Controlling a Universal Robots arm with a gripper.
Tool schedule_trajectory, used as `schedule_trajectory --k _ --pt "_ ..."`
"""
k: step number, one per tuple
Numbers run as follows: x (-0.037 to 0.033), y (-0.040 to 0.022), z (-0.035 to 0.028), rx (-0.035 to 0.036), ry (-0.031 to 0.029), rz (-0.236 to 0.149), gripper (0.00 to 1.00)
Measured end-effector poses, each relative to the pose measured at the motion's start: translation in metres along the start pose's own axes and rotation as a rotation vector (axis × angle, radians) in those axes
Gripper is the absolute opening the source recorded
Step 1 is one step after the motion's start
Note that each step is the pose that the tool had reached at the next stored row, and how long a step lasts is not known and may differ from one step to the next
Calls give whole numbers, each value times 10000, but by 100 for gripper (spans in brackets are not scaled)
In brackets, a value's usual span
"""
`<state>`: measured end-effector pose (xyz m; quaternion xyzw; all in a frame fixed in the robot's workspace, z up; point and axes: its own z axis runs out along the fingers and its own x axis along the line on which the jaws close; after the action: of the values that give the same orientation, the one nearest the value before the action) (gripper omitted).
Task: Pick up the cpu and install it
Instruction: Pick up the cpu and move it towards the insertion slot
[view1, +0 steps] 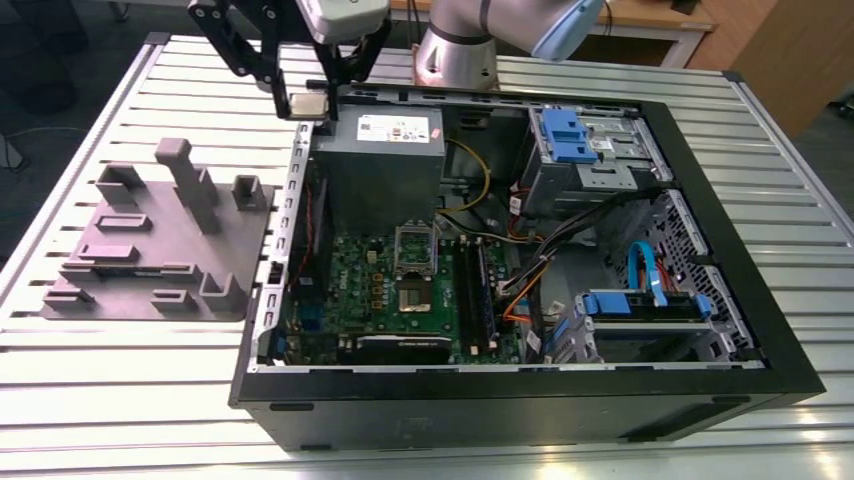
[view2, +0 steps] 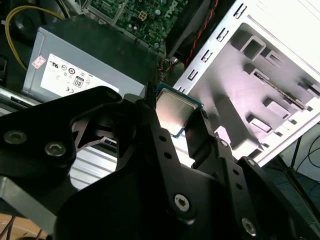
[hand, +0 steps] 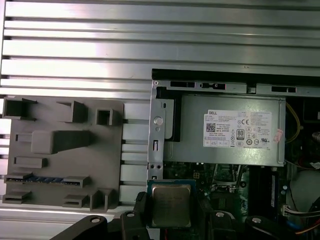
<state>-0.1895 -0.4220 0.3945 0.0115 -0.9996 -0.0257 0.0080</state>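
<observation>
At the exterior view's left, a grey moulded fixture tray (view1: 160, 240) lies on the slatted aluminium table (view1: 80, 400). Just right of it, in the upper part of that view, the gripper (view1: 310, 98) hangs over the left wall of the open computer case (view1: 747, 300). Its black fingers (view2: 200, 127) are pinched on two opposite edges of the cpu (view1: 310, 106). In both wrist views the cpu (hand: 171, 205) lies flat between them, silvery top showing and close above the case wall.

Further right sits the grey power supply (view1: 380, 165), then the green motherboard (view1: 387, 300) with its open socket (view1: 416, 270). Loose cables (view1: 534, 260) and the blue-fronted drive cage (view1: 581, 135) come last.

The likely hazards are these:
- The hold is on thin edges only, so a jolt could let the cpu slip or tilt.
- The case wall and the power supply are close beneath it, so a low path could clip them.
- If the cpu reaches the socket turned or skewed, the contacts could be bent.

As for writing, a white sticker (view1: 396, 128) on the power supply carries a barcode, fine print and certification marks, with a small pink tag beside it.
</observation>
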Motion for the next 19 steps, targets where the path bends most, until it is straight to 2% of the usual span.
schedule_trajectory --k 19 --pt "-240 -6 1 1 1 1 47"
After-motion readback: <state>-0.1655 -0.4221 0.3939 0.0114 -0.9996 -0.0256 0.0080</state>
